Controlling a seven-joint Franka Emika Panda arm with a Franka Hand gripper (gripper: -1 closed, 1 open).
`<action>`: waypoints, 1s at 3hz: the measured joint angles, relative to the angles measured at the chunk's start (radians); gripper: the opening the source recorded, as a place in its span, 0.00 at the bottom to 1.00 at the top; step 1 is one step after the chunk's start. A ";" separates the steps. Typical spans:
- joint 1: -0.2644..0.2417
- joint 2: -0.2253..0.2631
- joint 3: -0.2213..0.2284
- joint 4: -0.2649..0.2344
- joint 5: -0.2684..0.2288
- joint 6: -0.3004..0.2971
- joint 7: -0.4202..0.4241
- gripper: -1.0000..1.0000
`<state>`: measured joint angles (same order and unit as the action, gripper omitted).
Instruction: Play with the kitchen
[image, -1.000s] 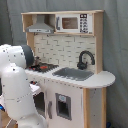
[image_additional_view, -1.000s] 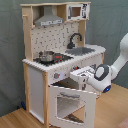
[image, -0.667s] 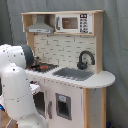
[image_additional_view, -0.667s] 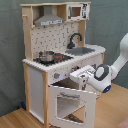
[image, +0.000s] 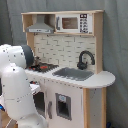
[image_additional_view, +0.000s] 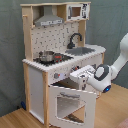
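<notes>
Gripper (image_additional_view: 80, 75) state unclear (at knobs) | kitchen (image_additional_view: 60, 60) upright, oven door (image_additional_view: 72, 102) open

We note the arm (image: 17, 85) hiding the kitchen's (image: 75, 75) lower left front in the first exterior view, its hand unseen there.

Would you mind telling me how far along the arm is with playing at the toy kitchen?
Done: the oven door stands open. In hand: the pincer sits at the front panel by the knobs. Left: the pot on the stovetop and the faucet appear untouched.
</notes>
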<state>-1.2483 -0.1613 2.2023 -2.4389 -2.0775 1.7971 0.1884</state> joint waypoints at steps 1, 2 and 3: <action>0.000 0.001 -0.001 -0.002 0.050 0.003 0.092 1.00; 0.000 0.001 -0.003 -0.002 0.073 0.027 0.193 1.00; 0.000 0.001 -0.004 -0.002 0.073 0.069 0.285 1.00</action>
<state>-1.2483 -0.1598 2.1979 -2.4410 -2.0042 1.8666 0.4738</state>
